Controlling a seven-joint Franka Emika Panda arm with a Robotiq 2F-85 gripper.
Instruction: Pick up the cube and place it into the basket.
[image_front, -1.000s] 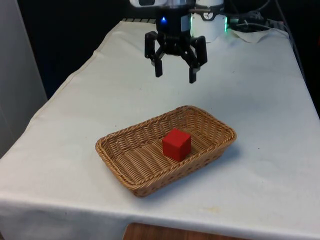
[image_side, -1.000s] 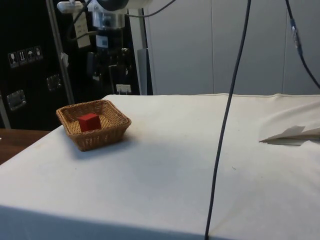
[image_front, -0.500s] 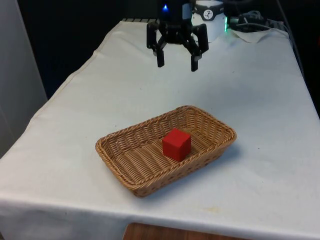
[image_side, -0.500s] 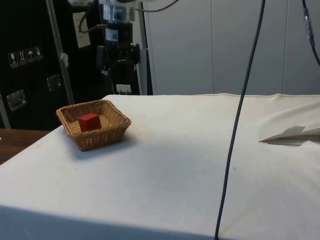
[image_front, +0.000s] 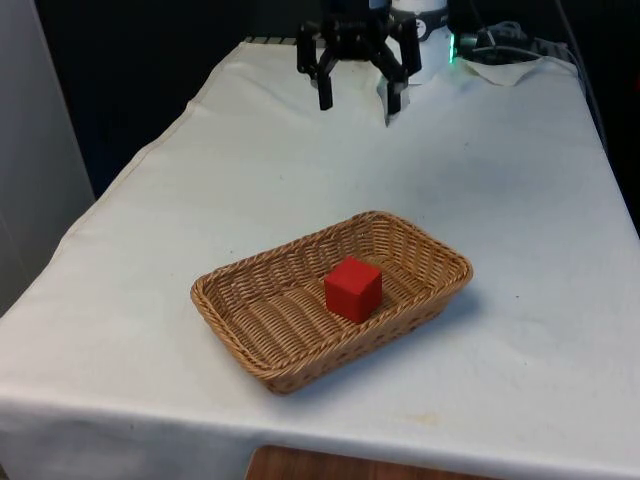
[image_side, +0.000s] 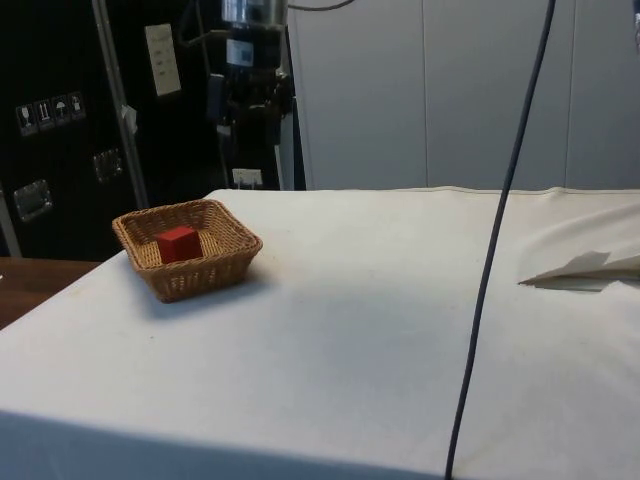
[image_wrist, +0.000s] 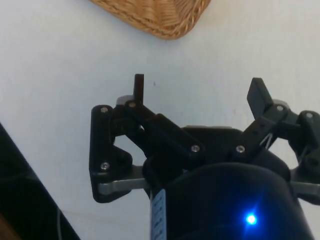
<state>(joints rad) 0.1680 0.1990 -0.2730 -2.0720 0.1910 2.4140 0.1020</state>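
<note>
Red cube (image_front: 353, 288) sits inside the wicker basket (image_front: 232, 296), on the basket floor toward the end on the front view's right, one corner turned to the camera, not touching the rim as far as I can tell. Side view agrees: cube (image_side: 179, 243) low in the basket (image_side: 216, 262), top face below or about level with the rim. Basket is on the white cloth (image_front: 520, 200) near the table's near edge, long axis running diagonally, roughly midway between the two side edges in the front view; in the side view it lies near the table's corner next to the dark cabinets (image_side: 60, 130). Gripper (image_front: 358, 98) is up over the table just beyond the basket, apart from it and clear of the cloth, fingers pointing down. Fingers are spread wide with nothing between them; the wrist view confirms it, gripper (image_wrist: 197, 92) with both fingertips (image_wrist: 138, 86) apart over bare cloth and one corner of the basket (image_wrist: 165, 17) in the picture beyond them. In the side view the gripper (image_side: 247, 100) hangs high, above and beyond the basket, in front of the cabinets. A dark cable (image_side: 500, 230) hangs down across the side view, in front of the table. A fold of loose cloth (image_side: 585, 265) lies at the table's edge on that view's right.
</note>
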